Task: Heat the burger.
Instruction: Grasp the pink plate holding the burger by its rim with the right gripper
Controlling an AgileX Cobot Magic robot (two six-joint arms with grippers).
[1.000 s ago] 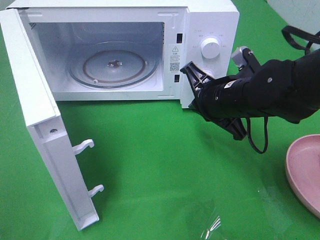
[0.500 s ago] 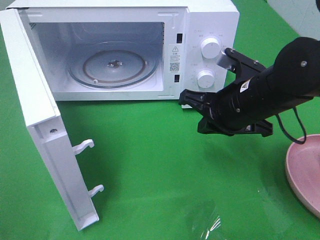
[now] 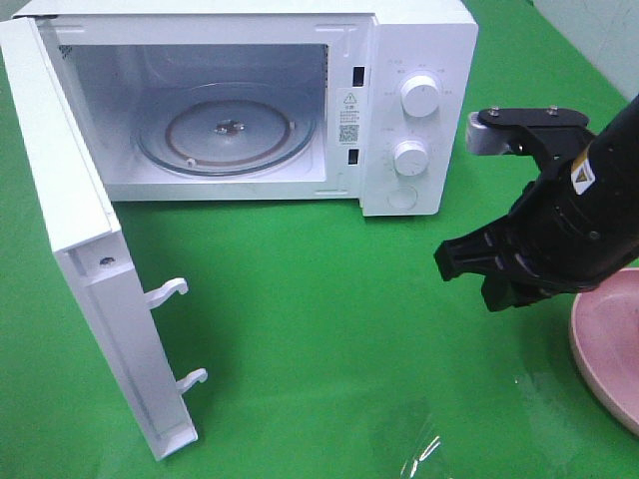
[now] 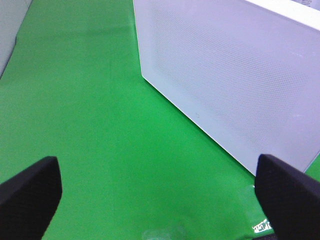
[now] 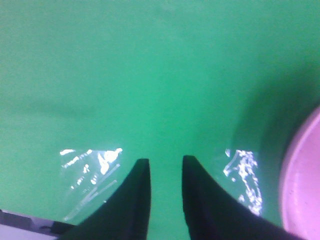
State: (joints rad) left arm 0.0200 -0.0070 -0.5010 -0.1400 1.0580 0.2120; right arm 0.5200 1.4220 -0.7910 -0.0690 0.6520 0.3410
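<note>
1. The microwave stands at the back of the green bench. Its door is swung wide open on the left of the high view, and the glass turntable shows inside.
2. 2 white knobs sit one above the other on the control panel.
3. The right claw hangs over the bench, in front of the control panel and apart from it. It is close beside the rim of the pink plate. Its jaws stand a little apart, with a narrow gap and nothing gripped between them.
4. The left claw shows only in its own wrist view. It is spread wide over the green cloth, gripping nothing, near the door's white dotted panel.
5. A clear film lies on the bench near the front, catching light.
6. The burger shows in none of the views, so where it lies cannot be told.
</note>
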